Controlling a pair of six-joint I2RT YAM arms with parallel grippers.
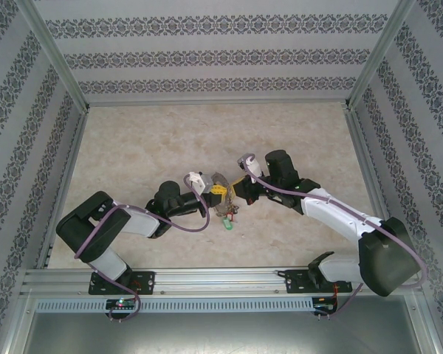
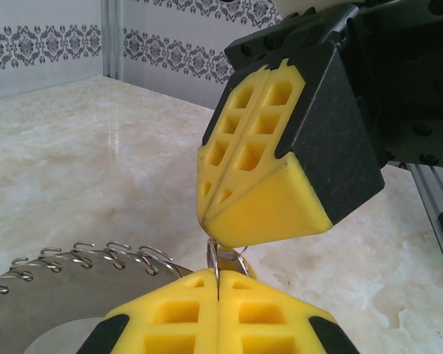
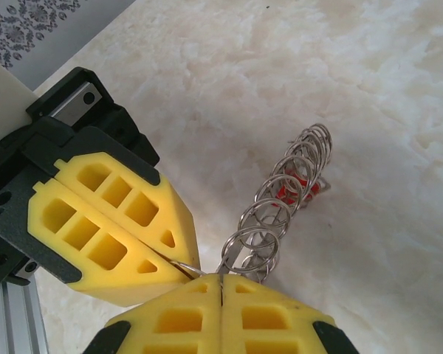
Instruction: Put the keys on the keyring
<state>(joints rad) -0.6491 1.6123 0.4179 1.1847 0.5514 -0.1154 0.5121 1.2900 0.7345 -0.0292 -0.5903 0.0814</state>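
Observation:
My two grippers meet tip to tip above the table's middle, the left gripper facing the right gripper. In the left wrist view my left gripper is shut on a thin small split ring, just under the shut right gripper. The right wrist view has my right gripper shut on the rim of the keyring, seen edge-on with its row of small rings. The left gripper touches it from the left. The keyring's grey plate hangs below. A red-tagged key and a green-tagged key hang from it.
The pale marbled table lies below the grippers, enclosed by patterned walls and metal frame posts. An aluminium rail with both arm bases runs along the near edge.

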